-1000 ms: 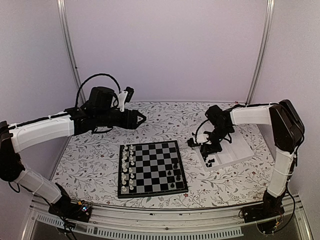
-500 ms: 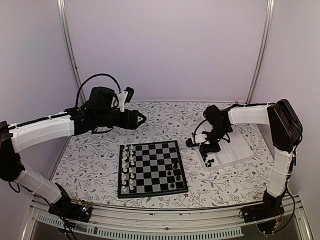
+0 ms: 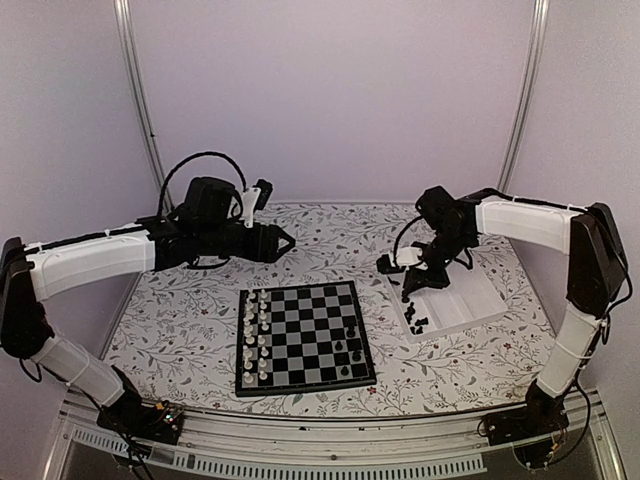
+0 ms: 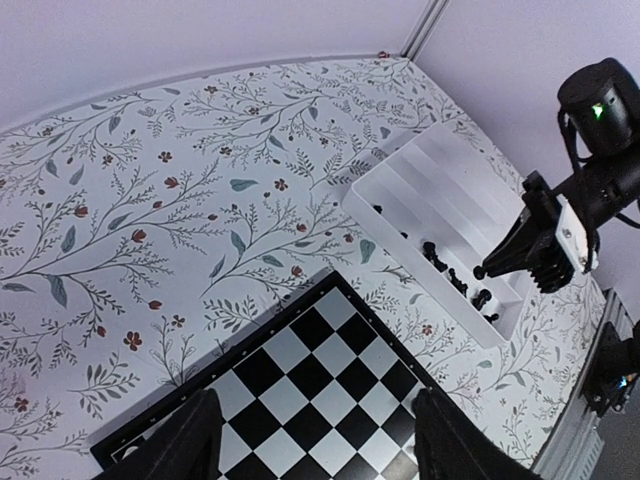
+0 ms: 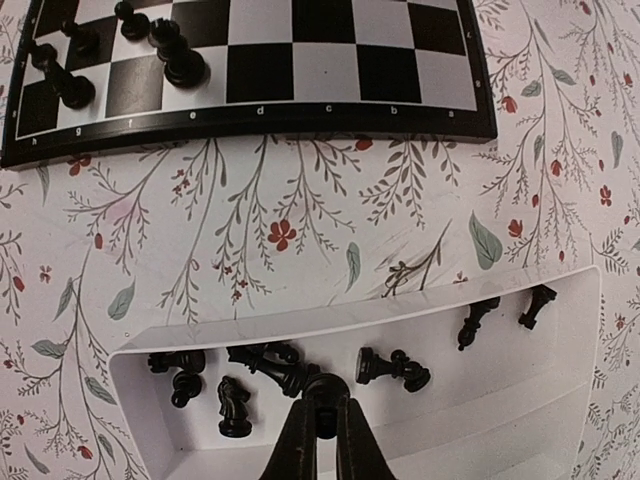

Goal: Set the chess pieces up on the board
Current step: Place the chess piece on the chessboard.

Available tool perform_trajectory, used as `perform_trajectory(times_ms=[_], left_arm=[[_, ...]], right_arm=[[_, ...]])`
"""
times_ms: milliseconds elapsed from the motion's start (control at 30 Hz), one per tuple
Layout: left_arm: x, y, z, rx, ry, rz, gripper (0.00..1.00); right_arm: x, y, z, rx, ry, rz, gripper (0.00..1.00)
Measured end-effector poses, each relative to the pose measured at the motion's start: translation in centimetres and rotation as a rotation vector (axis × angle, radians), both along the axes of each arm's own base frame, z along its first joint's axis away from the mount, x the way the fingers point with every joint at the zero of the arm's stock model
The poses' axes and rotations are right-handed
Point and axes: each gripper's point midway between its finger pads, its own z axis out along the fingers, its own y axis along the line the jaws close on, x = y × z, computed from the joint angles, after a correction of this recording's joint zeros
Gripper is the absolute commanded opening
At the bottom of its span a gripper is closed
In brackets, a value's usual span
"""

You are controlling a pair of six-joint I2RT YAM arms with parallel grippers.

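My right hand is pinched shut on a black piece above the tray. My left hand hangs wide open, empty.

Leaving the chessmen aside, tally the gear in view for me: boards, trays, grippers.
board: 1
white tray: 1
grippers: 2, the left gripper and the right gripper
Total: 4
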Motion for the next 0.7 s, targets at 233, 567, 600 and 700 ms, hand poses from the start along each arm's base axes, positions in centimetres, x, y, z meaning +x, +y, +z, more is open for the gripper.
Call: perform_trajectory(times_ms=[233, 567, 600, 700], left_arm=[[0.0, 0.1, 0.0, 0.003, -0.006, 0.002, 0.68], [-0.6, 1.6, 0.5, 0.014, -0.038, 0.036, 0.68], [-0.7, 1.7, 0.6, 0.014, -0.044, 0.038, 0.68], [-1.1, 2.2, 0.9, 0.015, -0.055, 0.044, 0.68]], right_arm=[[-1.0, 4.2, 3.9, 0.090, 0.000, 0.019, 0.01], [-6.1, 13.7, 7.0, 0.171, 0.003, 0.165, 0.02], [-6.4, 14.2, 6.5, 0.163, 0.013, 0.174, 0.02], [-7.1, 15.1, 4.2, 0.125, 0.060, 0.177, 0.02]])
